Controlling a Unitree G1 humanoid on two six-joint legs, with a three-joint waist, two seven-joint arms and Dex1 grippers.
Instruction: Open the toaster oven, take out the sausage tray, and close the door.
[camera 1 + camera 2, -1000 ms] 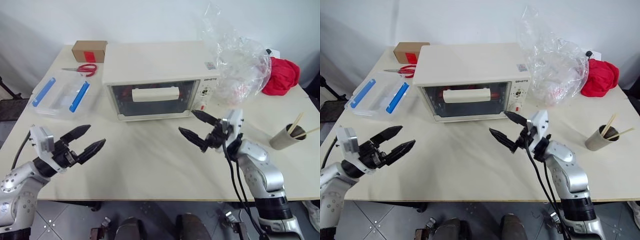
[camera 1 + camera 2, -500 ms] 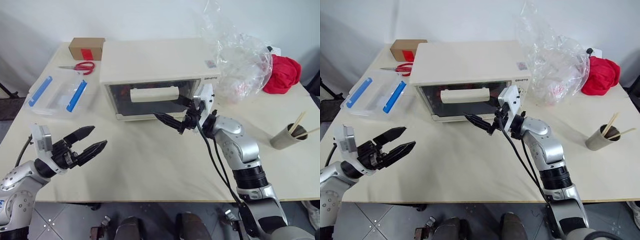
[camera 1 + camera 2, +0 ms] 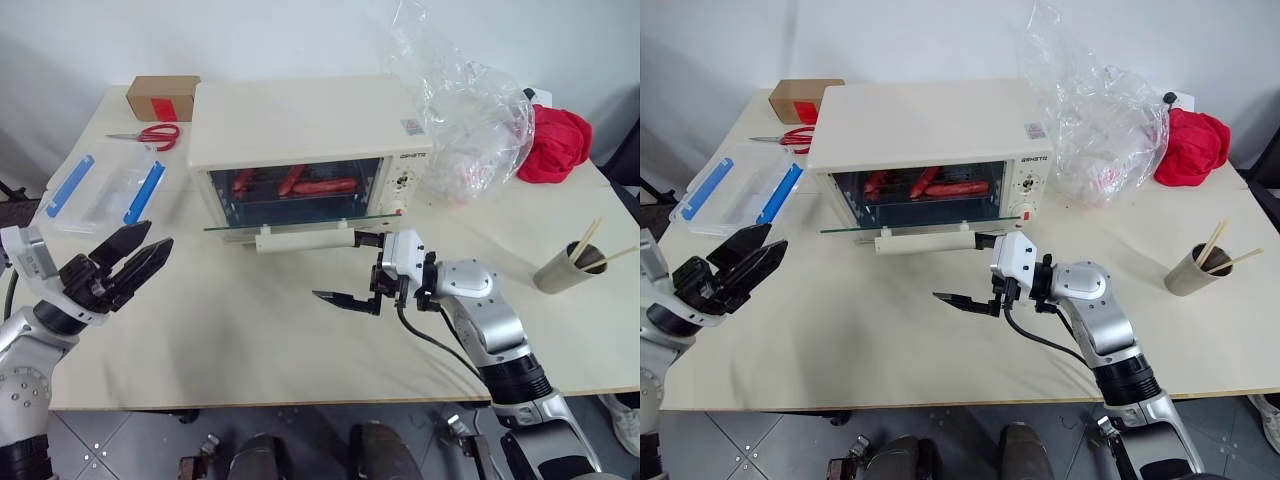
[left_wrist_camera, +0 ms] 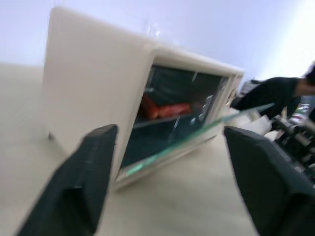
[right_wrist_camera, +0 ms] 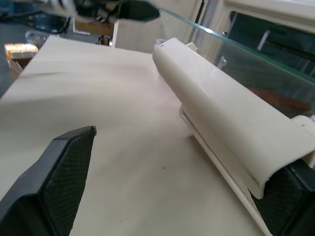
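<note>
Toaster oven (image 3: 310, 130) door (image 3: 290, 228) swung partly down, right end effector (image 3: 355, 270) spread beside its handle (image 3: 305, 239), left end effector (image 3: 135, 255) agape

Toaster oven (image 3: 300, 115): smooth cream-white casing, low sheen. Door (image 5: 256, 61): clear glossy glass; bar handle (image 5: 216, 118) smooth cream plastic. Counter (image 3: 250, 330): matt pale surface. Right gripper (image 3: 355, 270): black finger pads (image 5: 59, 167) finely cross-hatched (rubbery look). Plastic bag (image 3: 470, 110): crinkled, glossy, clear.
</note>
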